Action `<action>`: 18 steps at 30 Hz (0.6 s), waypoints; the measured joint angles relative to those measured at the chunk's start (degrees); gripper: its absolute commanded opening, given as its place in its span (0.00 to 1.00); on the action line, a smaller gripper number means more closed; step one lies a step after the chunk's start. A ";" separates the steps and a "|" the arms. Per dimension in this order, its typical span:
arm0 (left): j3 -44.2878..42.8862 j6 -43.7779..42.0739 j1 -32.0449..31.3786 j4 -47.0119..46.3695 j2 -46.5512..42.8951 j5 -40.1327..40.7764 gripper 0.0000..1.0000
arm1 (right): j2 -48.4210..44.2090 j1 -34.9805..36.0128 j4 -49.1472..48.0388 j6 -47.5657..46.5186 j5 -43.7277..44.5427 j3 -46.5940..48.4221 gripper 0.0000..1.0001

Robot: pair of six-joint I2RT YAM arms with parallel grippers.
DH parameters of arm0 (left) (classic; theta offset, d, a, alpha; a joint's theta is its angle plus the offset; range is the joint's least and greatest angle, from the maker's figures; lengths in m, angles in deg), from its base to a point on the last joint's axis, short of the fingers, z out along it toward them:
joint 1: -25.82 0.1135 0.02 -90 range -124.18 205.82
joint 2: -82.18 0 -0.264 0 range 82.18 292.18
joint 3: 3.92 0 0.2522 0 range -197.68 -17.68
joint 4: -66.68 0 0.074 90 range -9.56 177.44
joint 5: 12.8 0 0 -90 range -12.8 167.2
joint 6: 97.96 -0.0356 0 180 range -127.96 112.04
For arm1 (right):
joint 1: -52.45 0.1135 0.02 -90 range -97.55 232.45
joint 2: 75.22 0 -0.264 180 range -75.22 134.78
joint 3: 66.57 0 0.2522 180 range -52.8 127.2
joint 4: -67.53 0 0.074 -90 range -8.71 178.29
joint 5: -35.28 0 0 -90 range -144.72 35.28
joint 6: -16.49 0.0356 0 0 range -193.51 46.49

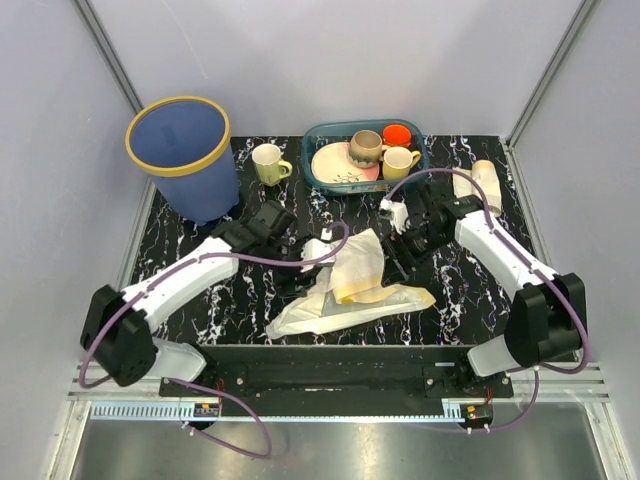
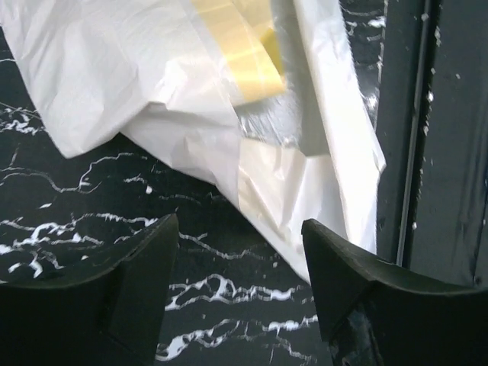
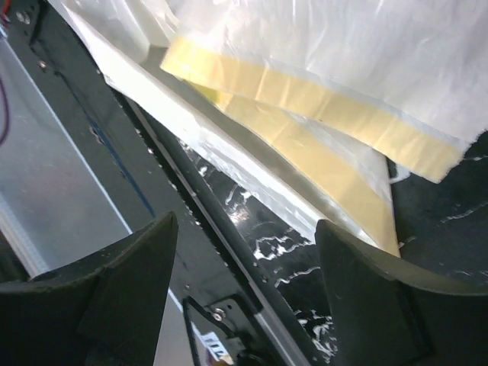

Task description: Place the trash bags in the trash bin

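the left gripper [image 2: 240, 263] stands with its two dark fingers [image 2: 137, 282] well apart and nothing between them but bare black white-veined marble table top [image 2: 91, 229]. it holds nothing. the lower fold of the large crinkly cream-white plastic trash sack [image 2: 145, 76] lies on the table just past the fingertips. one corner of the film comes down just beside the inner face of the right-hand finger, and whether it touches cannot be told.

the right gripper [image 3: 248, 259] is also spread wide and empty. its fingers [image 3: 381, 297] frame the near edge of the table, and the sack's yellow-banded mouth [image 3: 320, 99] lies just beyond them, apart from both tips.

seen from above, the left arm reaches forward and inward from its base at the near left, with its wrist tipped down at the sack's left side. the right arm stretches up the right side, bends at the elbow and turns back inward and down toward the sack's right side. the sack lies flat and rumpled between the two grippers, in the near middle of the table.

a small pale rolled bundle of bags [image 1: 487, 185] lies near the far right edge, behind the right arm. the round blue plastic trash bin with a yellow rim [image 1: 185, 150] stands upright in the far left corner, well apart from the sack and beyond the left wrist. a pale yellow mug [image 1: 268, 163] stands near the bin's right, and a teal oval dish basket [image 1: 312, 150] with mugs and a cream plate [image 1: 333, 160] sits at the far middle.
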 measured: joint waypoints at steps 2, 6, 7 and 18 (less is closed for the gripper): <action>0.24 3.91 -1.27 -3.63 2.97 1.11 0.70 | 0.31 0.87 -2.73 4.11 -1.77 -0.76 0.78; 0.39 8.70 -4.17 -9.60 9.14 3.85 0.70 | 0.76 3.06 -9.07 11.63 -4.17 -3.28 0.77; 0.50 9.75 -4.87 -10.99 10.32 4.44 0.69 | 0.87 3.80 -11.06 13.62 -5.01 -4.17 0.77; 0.68 22.03 -4.57 -20.46 18.10 7.28 0.00 | 5.33 1.92 -21.14 30.51 -9.29 -10.05 0.76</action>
